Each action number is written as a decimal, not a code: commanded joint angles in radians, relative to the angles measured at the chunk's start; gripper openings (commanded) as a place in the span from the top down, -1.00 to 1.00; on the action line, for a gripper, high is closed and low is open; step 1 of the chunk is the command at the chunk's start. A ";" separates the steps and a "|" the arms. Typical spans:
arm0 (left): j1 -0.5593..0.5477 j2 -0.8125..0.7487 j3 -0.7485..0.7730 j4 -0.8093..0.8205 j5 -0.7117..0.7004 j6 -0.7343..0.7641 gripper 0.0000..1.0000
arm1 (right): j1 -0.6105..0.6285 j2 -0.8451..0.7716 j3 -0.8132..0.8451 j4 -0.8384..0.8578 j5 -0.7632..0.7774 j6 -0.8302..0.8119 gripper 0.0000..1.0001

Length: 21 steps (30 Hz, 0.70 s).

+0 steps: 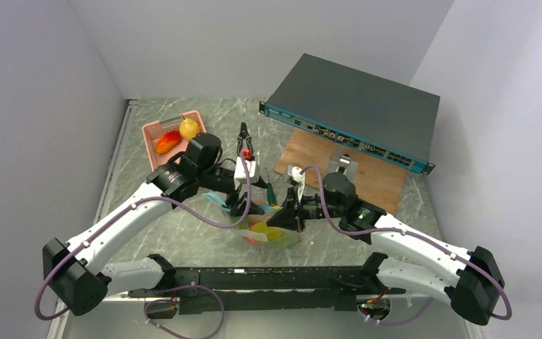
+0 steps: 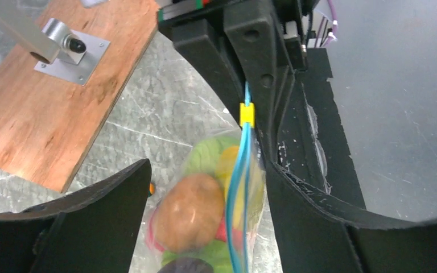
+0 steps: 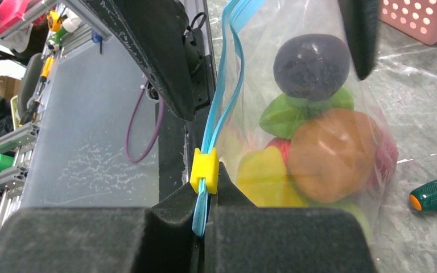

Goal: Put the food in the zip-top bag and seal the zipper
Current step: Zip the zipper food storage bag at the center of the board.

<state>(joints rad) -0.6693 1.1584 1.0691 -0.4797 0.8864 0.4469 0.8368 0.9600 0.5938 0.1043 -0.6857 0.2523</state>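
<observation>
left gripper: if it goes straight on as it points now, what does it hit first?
Likely the zip-top bag, which lies straight ahead between the fingers of the open left gripper, zipper included. Just beyond, by the yellow slider, the right gripper is shut on the zipper. Depth is unclear.

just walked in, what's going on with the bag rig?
The right gripper is shut on the zipper strip of the zip-top bag, right beside the yellow slider. The left gripper is open, straddling the bag and gripping nothing. Several pieces of food are in the bag; an orange fruit and a yellow fruit sit in the pink basket. Can't tell whether the zipper is fully closed.
</observation>
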 commanded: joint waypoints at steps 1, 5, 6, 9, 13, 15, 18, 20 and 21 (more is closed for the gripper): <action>-0.013 -0.048 -0.026 0.058 0.125 -0.013 -0.48 | -0.005 -0.039 -0.003 0.089 -0.006 0.052 1.00; -0.042 -0.041 -0.037 0.059 0.077 -0.007 -0.23 | -0.005 -0.039 -0.017 0.129 0.003 0.090 1.00; -0.049 -0.024 -0.028 0.043 0.073 0.000 -0.18 | -0.005 -0.040 -0.018 0.136 0.004 0.097 1.00; -0.060 0.015 0.003 0.001 0.080 0.008 -0.01 | -0.005 -0.046 -0.017 0.142 0.016 0.104 1.00; -0.063 0.034 0.023 -0.029 0.071 0.023 0.35 | -0.005 -0.059 -0.009 0.112 0.037 0.100 1.00; -0.063 0.031 0.022 -0.028 0.062 0.027 0.52 | -0.005 -0.079 -0.013 0.100 0.065 0.106 1.00; -0.065 0.019 0.025 -0.028 0.045 0.033 0.88 | -0.004 -0.113 -0.031 0.090 0.122 0.130 1.00; -0.064 0.008 0.020 -0.019 0.036 0.034 0.98 | -0.004 -0.133 -0.046 0.092 0.140 0.150 0.80; -0.064 0.003 0.015 -0.012 0.034 0.031 0.98 | -0.004 -0.145 -0.054 0.092 0.155 0.162 0.73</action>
<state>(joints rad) -0.7303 1.1984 1.0542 -0.5018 0.9264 0.4587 0.8345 0.8745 0.5533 0.1375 -0.5861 0.3649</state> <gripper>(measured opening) 0.033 0.072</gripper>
